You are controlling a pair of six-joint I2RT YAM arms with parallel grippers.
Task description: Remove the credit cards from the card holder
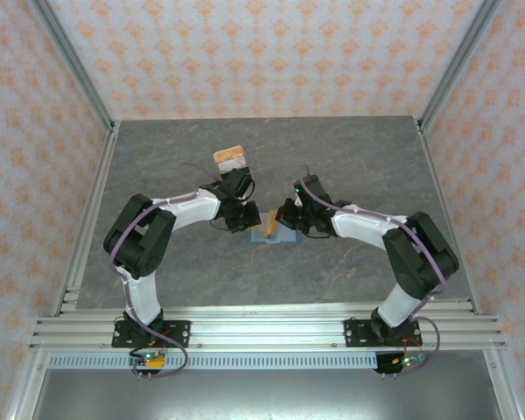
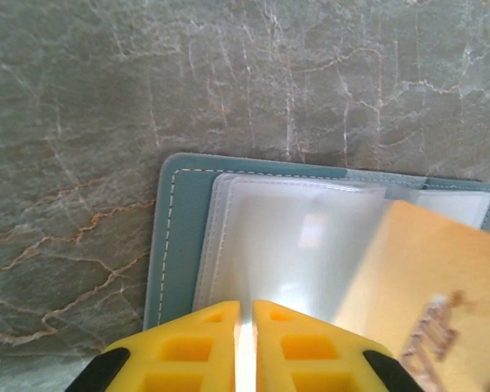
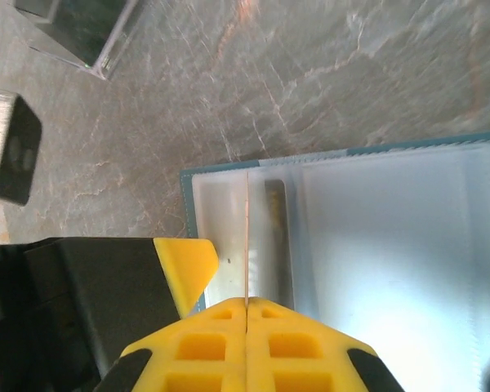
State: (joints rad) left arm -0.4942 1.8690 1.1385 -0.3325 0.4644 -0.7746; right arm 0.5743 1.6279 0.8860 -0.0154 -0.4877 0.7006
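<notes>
The blue-grey card holder (image 1: 271,234) lies open on the table between both grippers, its clear sleeves facing up (image 2: 180,220) (image 3: 351,153). My right gripper (image 3: 247,300) (image 1: 284,219) is shut on a tan-orange credit card (image 3: 247,237), seen edge-on and standing upright over the holder's left sleeve. In the left wrist view the same card (image 2: 441,294) slants up at the right. My left gripper (image 2: 245,304) (image 1: 248,219) is low over the holder's left part. Its jaws are parted by a narrow slit and hold nothing that I can make out. One of its yellow fingertips (image 3: 184,269) rests by the holder's left edge.
A clear plastic box with tan and white showing in it stands on the grey marbled table (image 1: 350,157) just behind the left gripper. Metal posts and patterned walls (image 1: 35,131) enclose the table on three sides.
</notes>
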